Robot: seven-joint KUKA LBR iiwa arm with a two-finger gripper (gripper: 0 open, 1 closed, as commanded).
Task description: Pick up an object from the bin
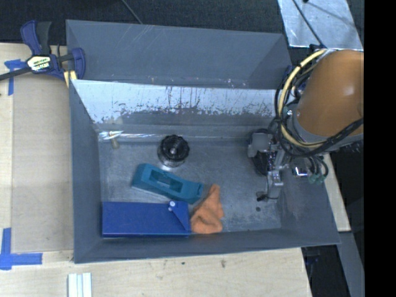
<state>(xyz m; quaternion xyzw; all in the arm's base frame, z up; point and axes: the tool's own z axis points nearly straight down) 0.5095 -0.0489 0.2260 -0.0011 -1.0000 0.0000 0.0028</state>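
My gripper (270,189) hangs over the right part of the bin floor, its thin fingers pointing down with nothing between them. An orange crumpled cloth (208,211) lies to its left near the front wall. A teal flat block (166,184) lies tilted beside the cloth. Along the front left a dark blue flat box (143,219) rests against the wall. A round black-and-silver knob-like thing (172,149) stands further back, near the middle.
A small pale stick-like piece (111,137) lies at the back left corner of the floor. Bare bin floor surrounds the gripper on the right side. The arm with its orange cover and cables comes in from the right.
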